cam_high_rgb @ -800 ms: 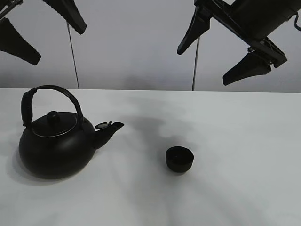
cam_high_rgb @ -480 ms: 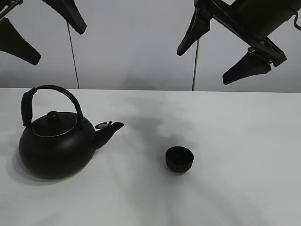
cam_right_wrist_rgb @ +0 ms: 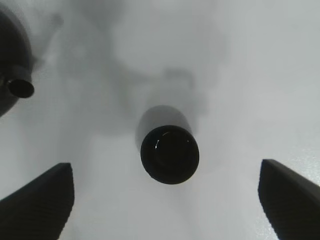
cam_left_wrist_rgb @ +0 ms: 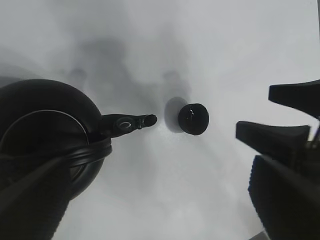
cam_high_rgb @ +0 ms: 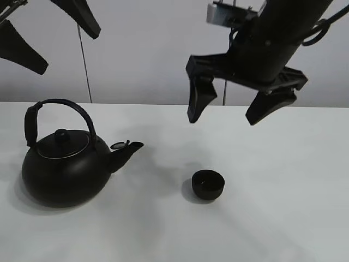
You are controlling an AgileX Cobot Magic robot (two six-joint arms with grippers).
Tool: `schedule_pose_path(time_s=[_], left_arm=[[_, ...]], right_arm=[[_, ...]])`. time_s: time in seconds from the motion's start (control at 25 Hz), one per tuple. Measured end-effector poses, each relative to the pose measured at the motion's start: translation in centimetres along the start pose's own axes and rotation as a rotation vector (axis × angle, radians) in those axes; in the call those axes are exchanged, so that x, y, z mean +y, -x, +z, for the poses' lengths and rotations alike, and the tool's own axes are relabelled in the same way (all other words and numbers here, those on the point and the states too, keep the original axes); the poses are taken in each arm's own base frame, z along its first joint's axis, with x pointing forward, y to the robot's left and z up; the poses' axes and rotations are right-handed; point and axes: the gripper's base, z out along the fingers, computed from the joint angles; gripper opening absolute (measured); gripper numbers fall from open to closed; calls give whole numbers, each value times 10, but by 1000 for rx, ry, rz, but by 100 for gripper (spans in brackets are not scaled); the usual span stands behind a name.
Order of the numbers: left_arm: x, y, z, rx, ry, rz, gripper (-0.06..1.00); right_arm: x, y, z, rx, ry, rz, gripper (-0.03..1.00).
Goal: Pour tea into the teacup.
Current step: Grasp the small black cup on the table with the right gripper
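The teacup [cam_high_rgb: 208, 183] is a tiny matte black cup standing upright on the white table, right of the kettle's spout. It also shows in the left wrist view [cam_left_wrist_rgb: 193, 118] and the right wrist view [cam_right_wrist_rgb: 169, 154]. The black kettle [cam_high_rgb: 60, 170] with an arched handle stands at the left, its spout [cam_high_rgb: 130, 148] pointing toward the cup. My right gripper [cam_high_rgb: 234, 108] is open and empty, hanging above the cup, its fingers [cam_right_wrist_rgb: 40, 200] wide to either side in the wrist view. My left gripper [cam_high_rgb: 52, 33] is open and empty, high above the kettle. No tea is visible.
The white table [cam_high_rgb: 283, 218] runs to a grey back wall. Two thin vertical rods [cam_high_rgb: 85, 65] stand behind the table. The kettle's spout opening shows in the right wrist view [cam_right_wrist_rgb: 20, 88].
My right gripper has come down and turned, moving left from the upper right corner to hang over the teacup. The left gripper, kettle and cup have not moved.
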Motion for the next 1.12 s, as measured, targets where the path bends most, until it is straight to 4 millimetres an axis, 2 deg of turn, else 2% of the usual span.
schedule_pose_path(time_s=[0.12,0.24,0.4,0.8,1.12], left_arm=[[0,1,0,-6,1,0,69],[0,1,0,-7,1,0,69],[0,1,0,-7,1,0,69],[0,1,0,-10,2,0,69],[0,1,0,-10,2,0,69]], right_arm=[[7,-7,27,74,-9,-6,69],[6,-11,49,120,-19,2,69],[3,-16,68,156,-36,6,69],[2,-13,80,121,-40,1,69],[0,-19,94,161,-49,1,69]])
